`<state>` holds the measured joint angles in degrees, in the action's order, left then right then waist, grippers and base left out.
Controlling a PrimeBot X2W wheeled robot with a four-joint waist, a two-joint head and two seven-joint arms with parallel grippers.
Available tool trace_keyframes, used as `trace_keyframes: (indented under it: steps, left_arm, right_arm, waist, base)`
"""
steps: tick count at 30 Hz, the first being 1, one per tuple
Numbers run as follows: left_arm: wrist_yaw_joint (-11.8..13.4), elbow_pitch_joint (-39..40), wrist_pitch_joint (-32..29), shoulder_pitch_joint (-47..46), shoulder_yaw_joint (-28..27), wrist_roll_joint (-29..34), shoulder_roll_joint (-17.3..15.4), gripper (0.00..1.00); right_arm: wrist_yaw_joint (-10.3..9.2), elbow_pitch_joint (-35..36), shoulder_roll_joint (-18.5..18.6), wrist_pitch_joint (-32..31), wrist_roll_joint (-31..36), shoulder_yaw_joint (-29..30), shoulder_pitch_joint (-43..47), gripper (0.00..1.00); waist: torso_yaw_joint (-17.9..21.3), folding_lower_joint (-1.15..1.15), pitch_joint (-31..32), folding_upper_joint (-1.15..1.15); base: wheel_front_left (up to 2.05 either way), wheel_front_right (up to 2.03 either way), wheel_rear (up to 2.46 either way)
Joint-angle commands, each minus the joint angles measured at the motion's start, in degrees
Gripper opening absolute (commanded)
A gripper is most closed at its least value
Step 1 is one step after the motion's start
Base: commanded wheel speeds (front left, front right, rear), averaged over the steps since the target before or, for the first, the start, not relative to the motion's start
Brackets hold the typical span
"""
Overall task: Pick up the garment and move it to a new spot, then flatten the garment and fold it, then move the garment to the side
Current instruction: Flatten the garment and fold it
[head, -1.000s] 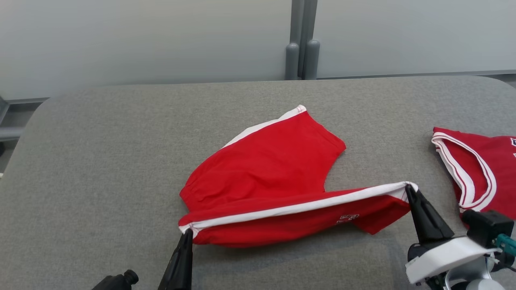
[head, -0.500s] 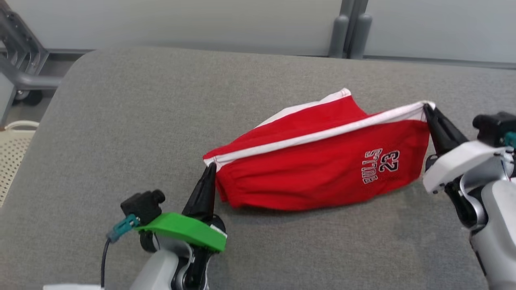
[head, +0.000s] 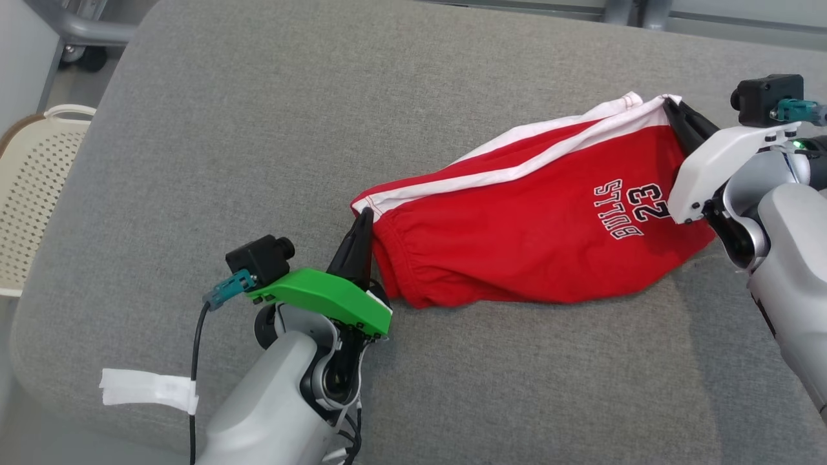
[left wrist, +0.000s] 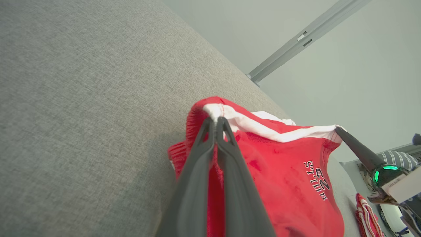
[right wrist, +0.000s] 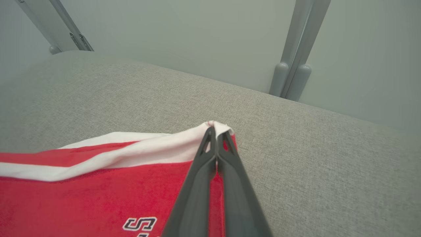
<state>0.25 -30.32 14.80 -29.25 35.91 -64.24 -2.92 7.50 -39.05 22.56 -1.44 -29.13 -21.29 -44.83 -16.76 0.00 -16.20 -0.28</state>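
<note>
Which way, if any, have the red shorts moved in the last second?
Yes, toward the robot's left: earlier centred below the grey posts, the red shorts now lie mostly left of them.

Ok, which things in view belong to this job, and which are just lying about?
Job:
red shorts, pinched at the white-striped edge by the left gripper and the right gripper, both shut.

Lying about:
white perforated basket; second red garment; wheeled grey frame.
</note>
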Motion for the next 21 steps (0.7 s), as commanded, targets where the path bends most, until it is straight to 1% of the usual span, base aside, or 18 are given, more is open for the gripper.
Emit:
trace_keyframes:
  steps: [1, 2, 4, 11, 16, 19, 20, 21]
  left_arm:
    - [0.34, -0.26, 0.39, -1.30, 0.43, -0.44, -0.01, 0.00]
    - [1.14, -0.02, 0.39, -2.05, 0.46, -0.97, -0.01, 0.00]
    - [1.78, 0.52, 0.40, -2.22, 0.37, -1.07, -0.02, 0.00]
    - [2.89, 1.82, 0.38, -1.92, 1.29, -1.26, -0.02, 0.00]
    - [3.64, 2.11, 0.38, -1.89, 1.77, -1.63, -0.03, 0.00]
    - [3.76, 1.98, 0.38, -1.89, 2.23, -1.59, -0.03, 0.00]
    - [3.83, 1.95, 0.38, -1.99, 2.28, -1.49, -0.03, 0.00]
    - [3.88, 1.90, 0.38, -2.06, 2.31, -1.47, -0.03, 0.00]
  right_arm:
    - [-0.02, -1.34, 0.33, -0.08, -0.80, -0.71, -1.29, 0.00]
    - [-0.02, -4.06, 0.74, 0.27, -1.31, -2.45, -3.26, 0.00]
    - [-0.02, -6.38, 0.65, 0.54, -2.21, -4.35, -4.85, 0.00]
    - [-0.02, -12.95, 1.30, 1.64, -4.68, -9.99, -9.60, 0.00]
    - [-0.02, -16.04, 1.51, 2.71, -6.85, -13.16, -12.04, 0.00]
    - [-0.02, -16.21, 1.56, 3.20, -8.59, -15.68, -12.97, 0.00]
    - [-0.02, -16.27, 1.79, 3.46, -8.92, -16.50, -13.43, 0.06]
    - [-0.02, -16.44, 1.98, 3.84, -9.29, -17.29, -13.80, 0.22]
  waist:
    - [-1.21, 0.00, -1.34, 0.28]
    - [-1.45, 0.00, -1.65, 0.28]
    - [-1.70, 0.00, -1.88, 0.28]
    - [-2.31, 0.00, -2.31, 0.28]
    - [-2.70, 0.00, -2.59, 0.28]
    - [-2.86, 0.00, -2.78, 0.28]
    - [-2.85, 0.00, -2.85, 0.28]
    - [-2.83, 0.00, -2.89, 0.28]
  base:
    - [0.00, 0.00, 0.00]
    - [0.00, 0.00, 0.00]
    - [0.00, 0.00, 0.00]
    - [0.00, 0.00, 0.00]
    - [0.00, 0.00, 0.00]
    - [0.00, 0.00, 0.00]
    - [0.00, 0.00, 0.00]
    - [0.00, 0.00, 0.00]
